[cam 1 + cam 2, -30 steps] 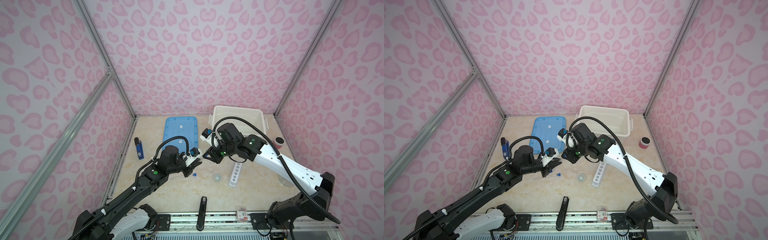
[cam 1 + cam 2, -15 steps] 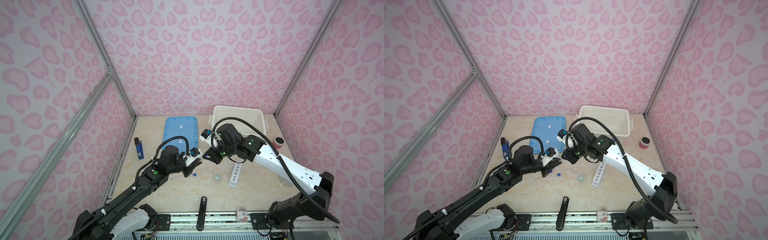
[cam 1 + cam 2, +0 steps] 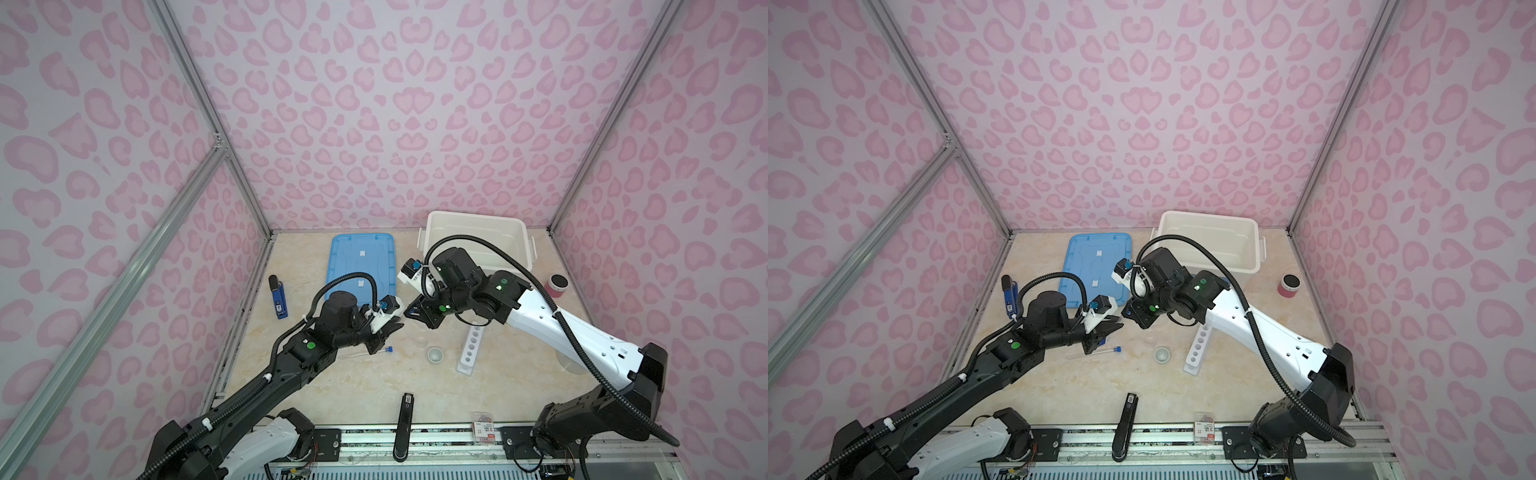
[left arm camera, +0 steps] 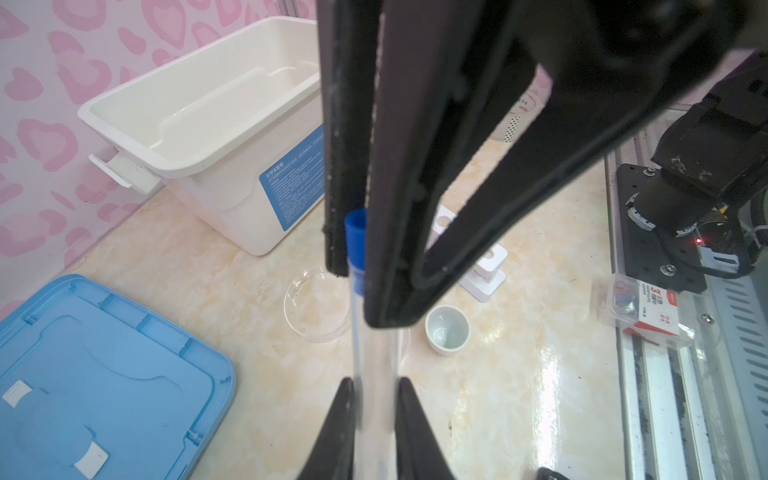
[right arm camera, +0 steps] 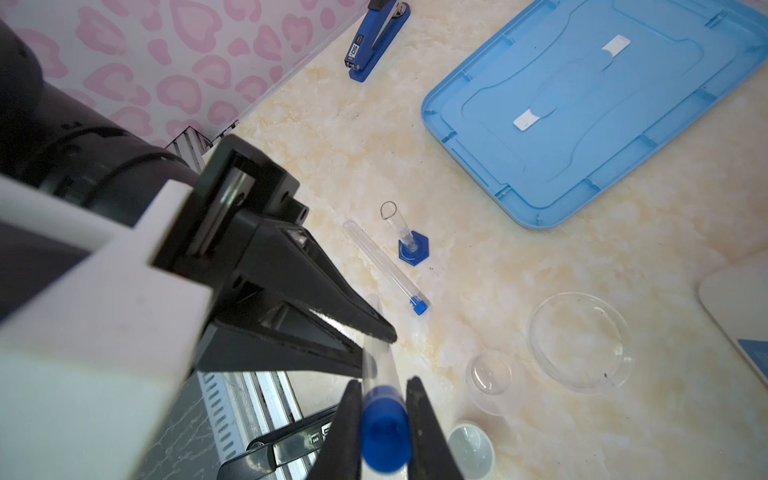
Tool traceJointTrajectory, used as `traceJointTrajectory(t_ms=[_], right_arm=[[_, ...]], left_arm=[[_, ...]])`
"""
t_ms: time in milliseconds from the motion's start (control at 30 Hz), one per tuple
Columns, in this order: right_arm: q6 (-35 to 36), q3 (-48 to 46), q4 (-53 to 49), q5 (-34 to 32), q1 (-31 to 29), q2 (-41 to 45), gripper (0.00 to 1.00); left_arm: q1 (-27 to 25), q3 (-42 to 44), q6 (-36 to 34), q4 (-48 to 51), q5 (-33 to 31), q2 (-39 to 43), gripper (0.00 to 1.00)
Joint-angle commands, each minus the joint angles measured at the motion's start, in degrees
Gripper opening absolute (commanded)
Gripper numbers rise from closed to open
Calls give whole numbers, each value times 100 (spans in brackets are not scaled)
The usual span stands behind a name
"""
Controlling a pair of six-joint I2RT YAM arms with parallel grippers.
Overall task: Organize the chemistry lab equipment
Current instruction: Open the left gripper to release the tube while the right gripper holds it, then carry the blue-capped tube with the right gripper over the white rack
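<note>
Now | left claw (image 4: 374, 386) clamps clear slim blue-capped test tube (image 4: 372, 353) by glass body | right claw (image 5: 384, 384) pinched on its cap end | tube aloft between claws, near white holed plastic rack (image 3: 469, 347).

Read a red "3" on the white-and-red label of the small clear packet (image 4: 648, 303) by the bench (image 4: 519, 395) edge. Found print on the blue label (image 4: 293, 183) of the white bin (image 4: 124, 124) too small to read.
</note>
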State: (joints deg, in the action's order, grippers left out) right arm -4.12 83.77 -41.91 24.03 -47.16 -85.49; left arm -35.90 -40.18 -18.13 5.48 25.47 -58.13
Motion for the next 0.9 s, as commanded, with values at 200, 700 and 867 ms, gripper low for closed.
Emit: traceJointTrajectory(t_ms=[200,700,867], right_arm=[[-19,-14,-28,-107,-3,-5,15],[88,341,-1293,-1191,93,449,14],[-15,281,-1865,-1735,171,740,15]], left_arm=[[4,13,19,-204,25,38,48],[4,49,104,-381,-435,301,80],[77,-42,216,-431,-391,369,80]])
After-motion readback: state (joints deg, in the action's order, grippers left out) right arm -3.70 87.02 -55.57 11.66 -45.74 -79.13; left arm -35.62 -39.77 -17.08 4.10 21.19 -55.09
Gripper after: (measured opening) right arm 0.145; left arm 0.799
